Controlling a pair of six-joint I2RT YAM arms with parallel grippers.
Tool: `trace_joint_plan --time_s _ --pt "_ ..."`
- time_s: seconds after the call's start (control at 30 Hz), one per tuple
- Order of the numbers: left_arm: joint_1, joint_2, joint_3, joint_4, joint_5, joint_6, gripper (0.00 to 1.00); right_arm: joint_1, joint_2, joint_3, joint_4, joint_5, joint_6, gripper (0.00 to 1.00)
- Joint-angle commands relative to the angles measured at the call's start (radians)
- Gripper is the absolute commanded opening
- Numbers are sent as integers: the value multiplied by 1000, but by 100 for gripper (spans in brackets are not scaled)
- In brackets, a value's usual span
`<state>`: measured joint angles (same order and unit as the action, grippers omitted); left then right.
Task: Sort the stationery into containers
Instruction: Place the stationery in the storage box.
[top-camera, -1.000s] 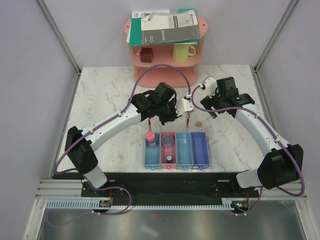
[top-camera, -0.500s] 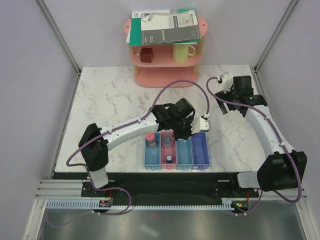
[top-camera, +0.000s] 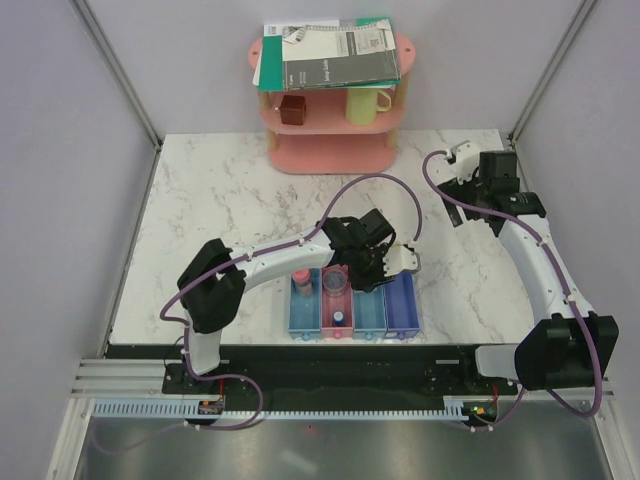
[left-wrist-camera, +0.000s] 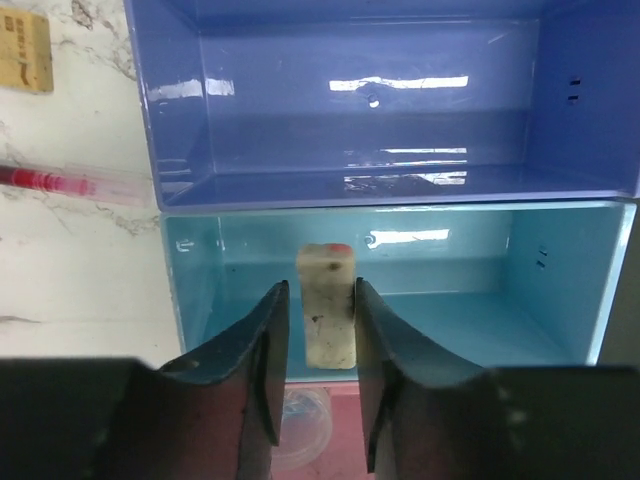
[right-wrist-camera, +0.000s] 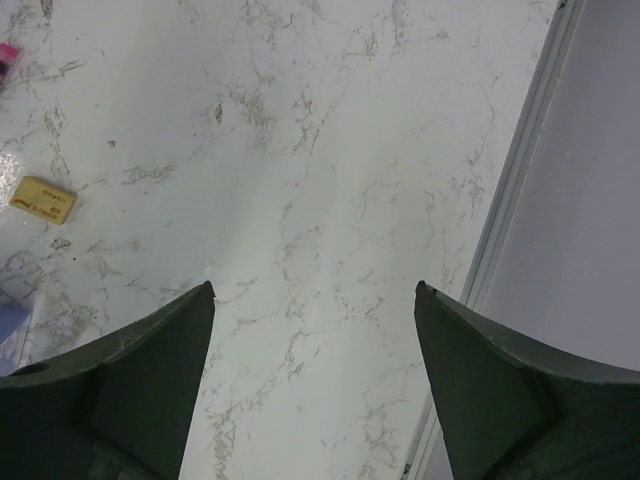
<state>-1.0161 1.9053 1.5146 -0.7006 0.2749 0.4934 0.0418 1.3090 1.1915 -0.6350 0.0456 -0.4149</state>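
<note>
Four joined trays (top-camera: 350, 334) sit in a row near the front edge of the marble table (top-camera: 220, 200), just ahead of the arm bases. L to R from above: blue tray (top-camera: 300, 312), pink tray (top-camera: 337, 300), lt blue tray (top-camera: 370, 312), violet-blue tray (top-camera: 402, 305).

L gripper (left-wrist-camera: 322, 286) hangs over the far end of the lt blue tray. In its wrist view a whitish block (left-wrist-camera: 327, 320) w/ a red mark on its far end lies btwn the two dark fingers (left-wrist-camera: 262, 350), its long side running along them. Fingers are only narrowly apart. One is at the block's edge, while a thin strip of blue shows on the other side. Can't tell whether they grip it or it rests on the tray floor. The block is near the tray's end wall, and the floor runs on well past it toward the other end. Violet-blue tray lies just beyond the fingertips. Outside the end walls, on the marble, lie a red pen (left-wrist-camera: 50, 181) and, further off, a tan block (left-wrist-camera: 25, 50).

Pink cylinder (top-camera: 300, 278) stands in the blue tray. Round disc (top-camera: 336, 281) and blue-capped tube (top-camera: 339, 318) are in the pink tray.

R gripper (right-wrist-camera: 312, 290) is well apart from the trays, near the table's far R corner. Its fingers are spread wide w/ nothing btwn them and marble below. A metal rail (right-wrist-camera: 520, 200) marks the table edge close on one side; the tan block lies off to the other.
</note>
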Motion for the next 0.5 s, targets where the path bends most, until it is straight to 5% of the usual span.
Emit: trace_joint_plan --time_s 0.0,0.17,0.47 --pt "2 -6 9 36 9 -7 44 -6 -34 23 15 -30 -4 89" --pt "2 -23 19 35 4 -6 62 -6 -37 -10 9 -43 -10 89" --pt "4 -142 111 18 -63 4 66 -6 -40 -88 -3 -82 7 90"
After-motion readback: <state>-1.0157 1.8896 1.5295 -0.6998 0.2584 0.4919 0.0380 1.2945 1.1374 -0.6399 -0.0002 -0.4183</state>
